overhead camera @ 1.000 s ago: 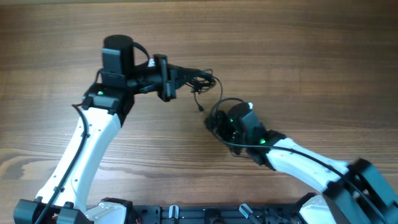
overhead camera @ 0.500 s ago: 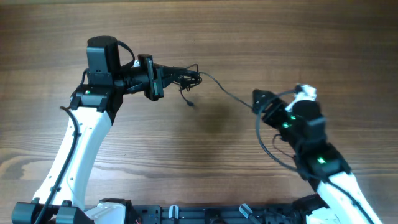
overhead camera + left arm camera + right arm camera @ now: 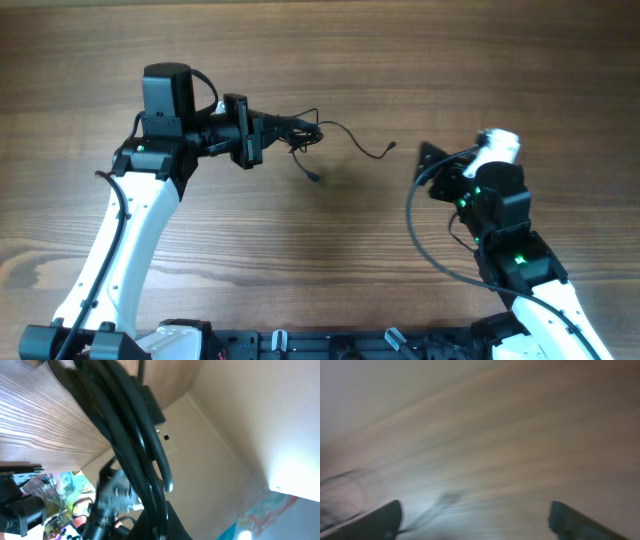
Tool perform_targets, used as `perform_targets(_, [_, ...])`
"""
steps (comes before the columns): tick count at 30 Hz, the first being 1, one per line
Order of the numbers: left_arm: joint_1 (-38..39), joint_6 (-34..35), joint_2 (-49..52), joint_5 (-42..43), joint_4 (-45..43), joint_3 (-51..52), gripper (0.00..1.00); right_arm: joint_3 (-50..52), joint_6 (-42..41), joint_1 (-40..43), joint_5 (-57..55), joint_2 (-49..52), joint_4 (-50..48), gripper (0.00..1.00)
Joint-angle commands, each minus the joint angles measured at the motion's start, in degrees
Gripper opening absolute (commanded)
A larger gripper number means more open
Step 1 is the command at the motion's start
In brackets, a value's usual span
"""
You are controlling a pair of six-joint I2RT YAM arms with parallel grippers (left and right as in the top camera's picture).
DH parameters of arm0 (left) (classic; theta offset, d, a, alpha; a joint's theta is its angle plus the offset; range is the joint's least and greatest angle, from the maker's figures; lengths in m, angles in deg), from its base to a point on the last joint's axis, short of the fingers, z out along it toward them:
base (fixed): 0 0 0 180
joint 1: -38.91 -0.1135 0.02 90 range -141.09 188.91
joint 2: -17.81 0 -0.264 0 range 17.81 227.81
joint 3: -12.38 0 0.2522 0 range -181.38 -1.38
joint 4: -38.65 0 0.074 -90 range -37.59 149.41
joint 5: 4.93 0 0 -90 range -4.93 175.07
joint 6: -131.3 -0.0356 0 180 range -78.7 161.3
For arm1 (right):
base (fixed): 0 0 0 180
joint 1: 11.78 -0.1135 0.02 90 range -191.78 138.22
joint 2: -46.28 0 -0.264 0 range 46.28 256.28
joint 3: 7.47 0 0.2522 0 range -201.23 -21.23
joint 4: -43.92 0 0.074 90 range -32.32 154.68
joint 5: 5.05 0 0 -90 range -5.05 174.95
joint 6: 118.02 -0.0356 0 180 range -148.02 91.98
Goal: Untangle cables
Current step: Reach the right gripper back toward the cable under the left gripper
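Slack now, the cables (image 3: 308, 130) are dangling a loose strand above the table (image 3: 500, 60), its plug end no longer reaching the right gripper (image 3: 430, 163), whose fingers are standing spread and empty. Meanwhile the left gripper (image 3: 285, 126) is still pinching the bundle.

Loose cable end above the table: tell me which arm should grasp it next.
Right. The loose cable end hangs close to the right gripper, whose jaws stand wide open and empty in the wrist view. The left gripper is farther off and shut on the cable bundle.
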Motion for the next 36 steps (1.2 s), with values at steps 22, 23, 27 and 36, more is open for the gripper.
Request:
perform_targets(22, [5.7, 20.1, -0.5, -0.2, 6.9, -0.9, 0.04, -0.3, 3.0, -24.3, 9.3, 28.4, -29.6, 0.72])
perform_targets(23, [5.7, 20.1, -0.5, -0.2, 6.9, -0.9, 0.04, -0.3, 3.0, -24.3, 9.1, 29.0, -30.5, 0.72])
perform_targets(27, [5.7, 20.1, -0.5, -0.2, 6.9, -0.9, 0.04, -0.3, 3.0, -24.3, 6.2, 30.3, -32.1, 0.73])
perform_targets(36, [5.7, 20.1, -0.5, -0.2, 6.9, -0.9, 0.04, -0.3, 0.8, -24.3, 5.0, 30.4, -33.2, 0.29])
